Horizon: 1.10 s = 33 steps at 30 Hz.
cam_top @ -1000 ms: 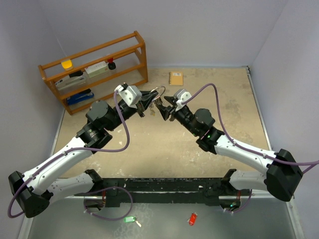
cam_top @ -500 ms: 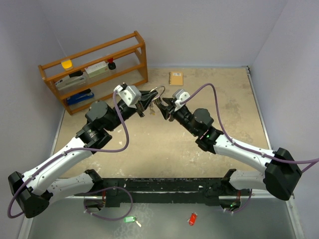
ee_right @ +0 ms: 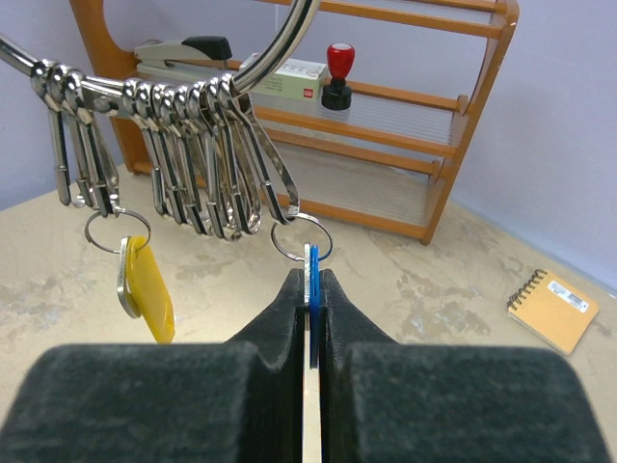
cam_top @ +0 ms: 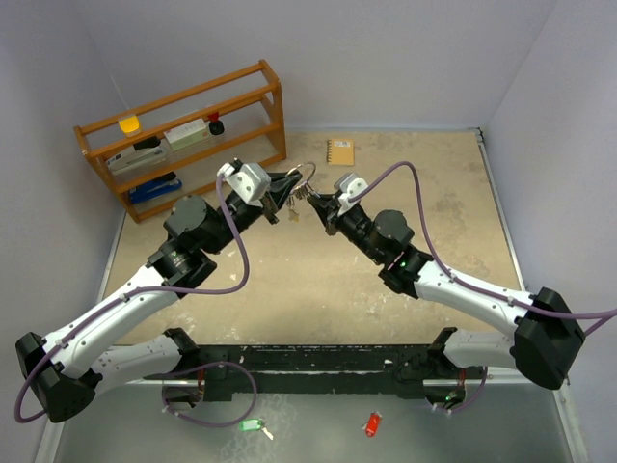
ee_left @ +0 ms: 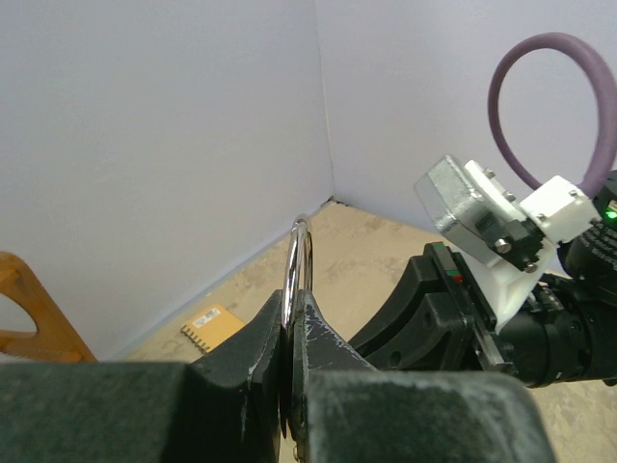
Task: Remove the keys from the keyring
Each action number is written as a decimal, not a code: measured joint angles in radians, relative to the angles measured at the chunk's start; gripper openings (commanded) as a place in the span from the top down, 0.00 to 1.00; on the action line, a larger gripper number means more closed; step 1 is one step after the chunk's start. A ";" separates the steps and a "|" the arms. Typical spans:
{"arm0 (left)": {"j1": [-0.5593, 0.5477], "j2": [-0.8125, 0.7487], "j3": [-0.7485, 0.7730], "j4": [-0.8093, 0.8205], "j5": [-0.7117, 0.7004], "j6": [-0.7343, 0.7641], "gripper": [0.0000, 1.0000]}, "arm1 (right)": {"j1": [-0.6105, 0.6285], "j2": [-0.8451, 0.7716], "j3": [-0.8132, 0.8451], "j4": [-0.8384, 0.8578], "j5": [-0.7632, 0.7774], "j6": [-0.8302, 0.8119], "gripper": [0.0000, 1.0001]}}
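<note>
Above the table's middle, the silver keyring (cam_top: 306,176) is held up with my left gripper (cam_top: 286,190) shut on its wire. The left wrist view shows the ring (ee_left: 301,249) standing edge-on out of the closed left gripper (ee_left: 292,301). In the right wrist view the ring's wire (ee_right: 281,40) carries a row of silver clips (ee_right: 198,145). A yellow-tagged key (ee_right: 147,287) hangs free from a small ring at the left. The blue-tagged key (ee_right: 311,262) hangs from another small ring, and my right gripper (ee_right: 308,282) is shut on it. The right gripper (cam_top: 316,201) faces the left one closely.
A wooden rack (cam_top: 183,135) with a stapler, a stamp and boxes stands at the back left. A small spiral notebook (cam_top: 340,151) lies near the back wall. A green tag (cam_top: 251,424) and a red tag (cam_top: 370,423) lie in front of the arm bases.
</note>
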State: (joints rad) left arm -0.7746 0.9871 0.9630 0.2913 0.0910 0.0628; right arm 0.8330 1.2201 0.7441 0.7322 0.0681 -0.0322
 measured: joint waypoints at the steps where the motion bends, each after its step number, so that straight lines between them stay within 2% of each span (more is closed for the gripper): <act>1: 0.000 0.000 0.000 -0.001 -0.013 0.000 1.00 | 0.000 -0.005 0.001 -0.011 0.002 -0.001 1.00; 8: 0.000 0.000 -0.001 -0.032 -0.108 0.009 0.89 | 0.000 -0.062 0.079 -0.211 0.074 -0.032 1.00; 16: 0.000 0.000 -0.084 -0.018 -0.204 0.008 0.76 | 0.002 -0.088 0.312 -0.601 0.184 -0.063 1.00; 21: 0.000 0.018 -0.136 0.020 -0.238 0.007 0.62 | 0.006 -0.053 0.476 -0.811 0.264 -0.078 1.00; 24: 0.000 0.040 -0.151 0.065 -0.240 0.007 0.55 | 0.030 -0.029 0.529 -0.866 0.304 -0.095 1.00; 33: 0.000 0.079 -0.226 0.293 -0.176 0.008 0.52 | 0.132 0.006 0.533 -0.945 0.412 -0.166 1.00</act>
State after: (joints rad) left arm -0.7746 1.0660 0.7368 0.5842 -0.0853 0.0708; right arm 0.9653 1.2263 1.2766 -0.2123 0.4805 -0.1978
